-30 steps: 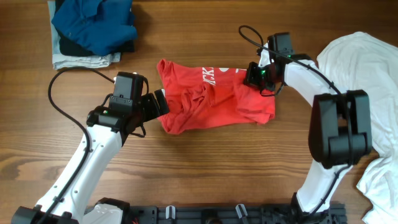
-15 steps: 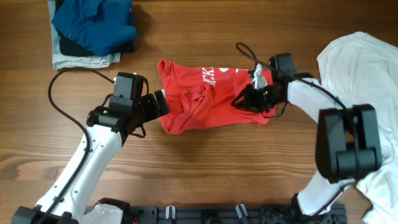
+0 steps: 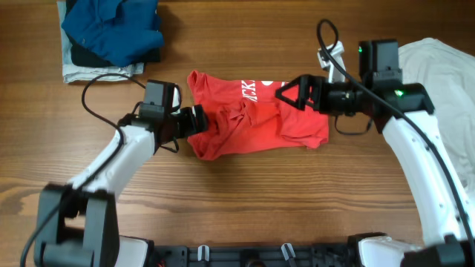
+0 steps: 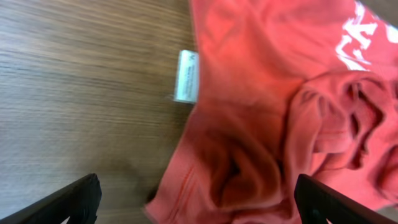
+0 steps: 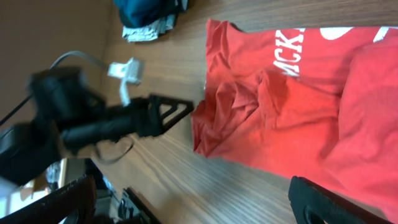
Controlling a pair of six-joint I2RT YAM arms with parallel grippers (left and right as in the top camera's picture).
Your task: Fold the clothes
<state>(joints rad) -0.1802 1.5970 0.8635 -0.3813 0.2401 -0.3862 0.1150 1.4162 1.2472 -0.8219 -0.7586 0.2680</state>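
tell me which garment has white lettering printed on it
The red T-shirt mid-table; the white shirt at right and the blue pile at upper left show none.

Wooden table (image 3: 245,200) with crumpled red T-shirt (image 3: 252,122), white shirt (image 3: 449,70), and blue-topped clothes pile (image 3: 111,33)

Brown wood-grain table (image 3: 245,200), evenly lit; black rail (image 3: 223,257) along near edge.

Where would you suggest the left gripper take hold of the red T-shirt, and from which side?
The bunched left edge of the red T-shirt, from the left: the cloth humps into folds there, and the open left gripper faces it.
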